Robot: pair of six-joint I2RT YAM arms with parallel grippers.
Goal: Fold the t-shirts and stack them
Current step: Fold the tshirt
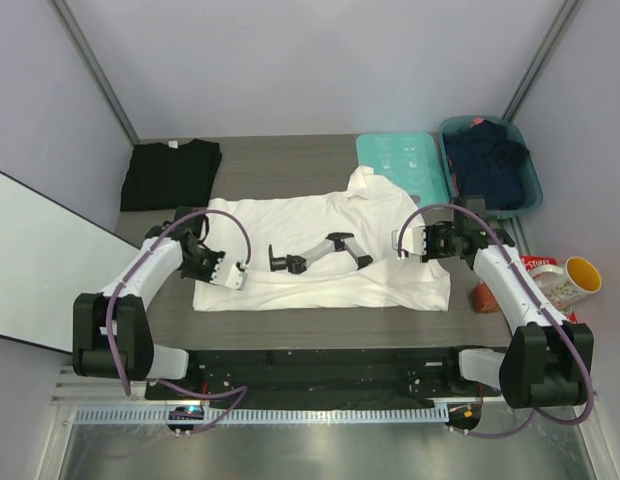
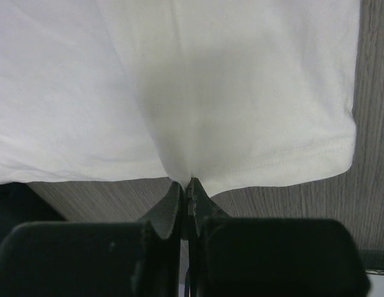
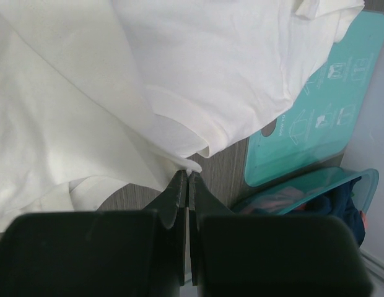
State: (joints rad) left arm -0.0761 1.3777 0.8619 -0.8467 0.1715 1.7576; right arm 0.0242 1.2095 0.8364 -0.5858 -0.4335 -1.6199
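The white t-shirt (image 1: 290, 222) lies spread across the middle of the table, with its right side bunched and partly folded over. My left gripper (image 1: 228, 274) is shut on the shirt's left edge near the front corner; the left wrist view shows the cloth (image 2: 210, 80) pinched between the closed tips of that gripper (image 2: 187, 183). My right gripper (image 1: 406, 241) is shut on the shirt's right edge; the right wrist view shows a fold of the cloth (image 3: 87, 93) pinched in that gripper (image 3: 187, 175). The black t-shirt (image 1: 170, 172) lies folded at the back left.
A grey and black robot-arm print is on the white shirt between the grippers. A teal board (image 1: 402, 165) lies at the back, beside a teal basket (image 1: 533, 190) of dark clothes. A mug (image 1: 568, 280) stands at the right edge. A white panel (image 1: 40, 260) stands at the left.
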